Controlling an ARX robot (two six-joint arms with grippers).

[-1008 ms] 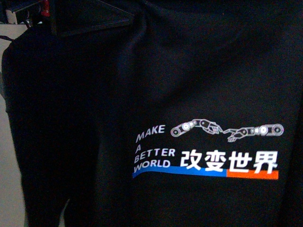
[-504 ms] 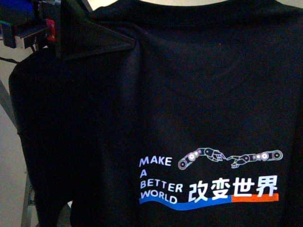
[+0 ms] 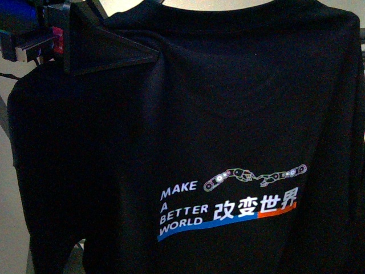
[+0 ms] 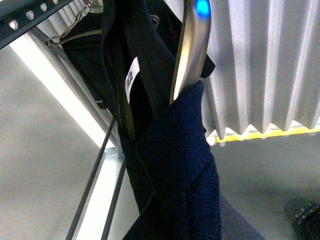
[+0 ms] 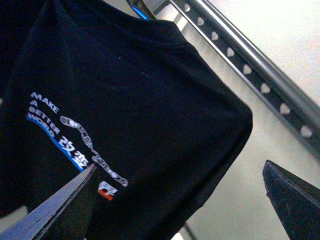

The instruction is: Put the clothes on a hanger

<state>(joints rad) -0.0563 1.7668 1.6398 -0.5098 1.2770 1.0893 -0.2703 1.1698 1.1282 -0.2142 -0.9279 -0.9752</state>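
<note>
The clothes [image 3: 228, 125], a black T-shirt with white "MAKE A BETTER WORLD" print, fill the front view, hanging upright. My left gripper [image 3: 149, 57] is at the upper left, shut on the clothes near the shoulder. In the left wrist view dark ribbed fabric [image 4: 177, 165] covers the left gripper [image 4: 175, 205]. A white label [image 4: 131, 80] shows there. The hanger, a grey rail with heart-shaped holes [image 5: 250, 75], runs behind the clothes [image 5: 125, 100] and also shows in the left wrist view [image 4: 30, 15]. My right gripper [image 5: 180, 205] is open, fingers [image 5: 65, 205] wide apart beside the sleeve.
A thin bronze shirt hanger [image 4: 75, 37] hangs under the rail, and a shiny curved metal piece [image 4: 192, 50] runs along the fabric. A white pleated curtain [image 4: 270, 65] and grey floor [image 4: 45, 150] lie behind. Thin rack legs [image 4: 92, 185] slope down.
The clothes have sunk in the front view, so the collar edge now shows at the top. The print sits lower and looks smaller. My left gripper is still at the upper left.
</note>
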